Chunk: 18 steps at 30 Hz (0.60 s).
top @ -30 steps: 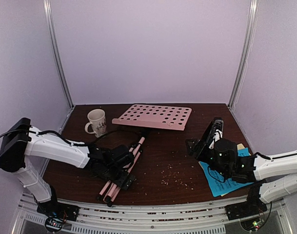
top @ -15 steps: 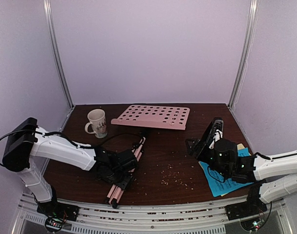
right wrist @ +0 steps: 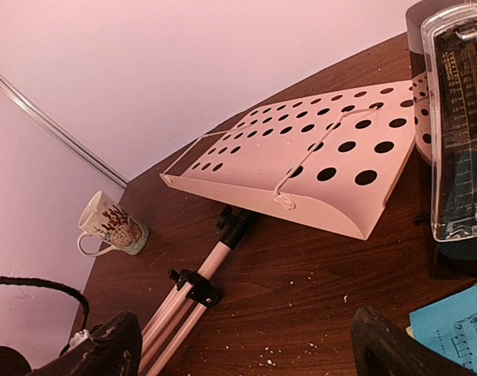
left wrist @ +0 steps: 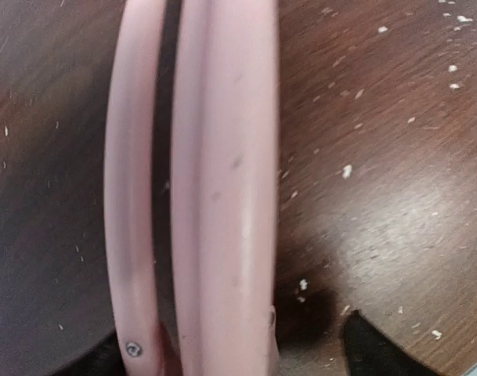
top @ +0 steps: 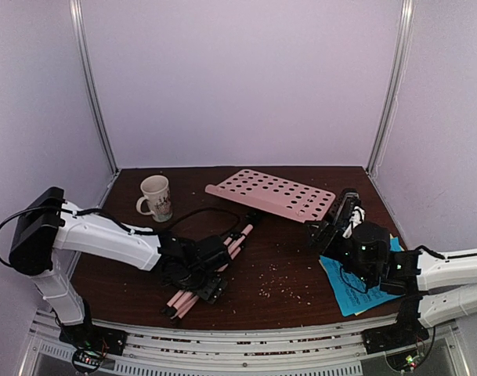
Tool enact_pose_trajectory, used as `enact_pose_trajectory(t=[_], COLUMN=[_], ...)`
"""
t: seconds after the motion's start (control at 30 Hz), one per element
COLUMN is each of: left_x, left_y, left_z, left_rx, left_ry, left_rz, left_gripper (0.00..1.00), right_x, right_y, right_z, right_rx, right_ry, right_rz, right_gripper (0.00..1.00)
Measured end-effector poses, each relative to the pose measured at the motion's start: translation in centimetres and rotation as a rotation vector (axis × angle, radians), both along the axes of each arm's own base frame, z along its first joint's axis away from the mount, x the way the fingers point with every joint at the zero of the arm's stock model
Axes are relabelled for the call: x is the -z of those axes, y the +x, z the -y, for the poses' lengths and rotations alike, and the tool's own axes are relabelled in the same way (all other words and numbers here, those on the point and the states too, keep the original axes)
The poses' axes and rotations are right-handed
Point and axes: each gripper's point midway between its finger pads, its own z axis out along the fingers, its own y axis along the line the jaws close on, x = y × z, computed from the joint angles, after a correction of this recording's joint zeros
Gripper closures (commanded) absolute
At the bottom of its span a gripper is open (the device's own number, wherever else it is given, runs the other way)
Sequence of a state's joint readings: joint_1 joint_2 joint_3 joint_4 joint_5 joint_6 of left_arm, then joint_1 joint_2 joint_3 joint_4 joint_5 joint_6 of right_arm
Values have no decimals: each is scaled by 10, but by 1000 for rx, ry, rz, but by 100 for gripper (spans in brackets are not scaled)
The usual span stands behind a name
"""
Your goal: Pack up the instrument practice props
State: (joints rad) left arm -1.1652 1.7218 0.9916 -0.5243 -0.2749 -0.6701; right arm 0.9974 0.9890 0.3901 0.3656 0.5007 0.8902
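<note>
The pink music stand lies flat on the table, its perforated tray [top: 273, 194] at the back and its folded legs [top: 193, 288] pointing to the near edge. My left gripper [top: 199, 272] straddles the legs [left wrist: 222, 180], open, with a gap beside the right fingertip [left wrist: 371, 354]. The black metronome [top: 345, 210] with its clear cover [right wrist: 457, 125] stands right of the tray [right wrist: 301, 164], almost touching it. My right gripper [top: 330, 233] hovers open and empty just in front of the metronome. A blue sheet-music page [top: 359, 288] lies under the right arm.
A beige mug [top: 157, 197] with a shell print stands at the back left, also in the right wrist view [right wrist: 109, 223]. Pale crumbs [top: 273, 282] are scattered over the dark table. Metal frame posts rise at both back corners.
The stand has swung: its tray moved right toward the metronome, and the legs shifted right with it. My left gripper narrowed on the legs and then widened again. The right arm shifted slightly right.
</note>
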Motion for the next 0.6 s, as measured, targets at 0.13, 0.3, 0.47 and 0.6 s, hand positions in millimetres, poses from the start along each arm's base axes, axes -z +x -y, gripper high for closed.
enact_pose_trajectory(t=[0.13,0.3,0.47,0.6], left_x=[-15,-56,-111,-168], left_y=[6,24,61,109], left_z=[16,47,56,21], left_rx=[27,85,96,33], left_ry=[-41,-135,-273,-385], left_rz=[22,70,130,223], left_gripper=[2,2,2,2], right_x=[-6,-42,-91,-122], right_y=[-1,2,11,29], right_z=[5,5,12,40], right_rx=[-5,-8,20,92], right_ry=[-67,-125,-163,-200], right_rz=[9,47,86,87], right_gripper=[4,4,0,0])
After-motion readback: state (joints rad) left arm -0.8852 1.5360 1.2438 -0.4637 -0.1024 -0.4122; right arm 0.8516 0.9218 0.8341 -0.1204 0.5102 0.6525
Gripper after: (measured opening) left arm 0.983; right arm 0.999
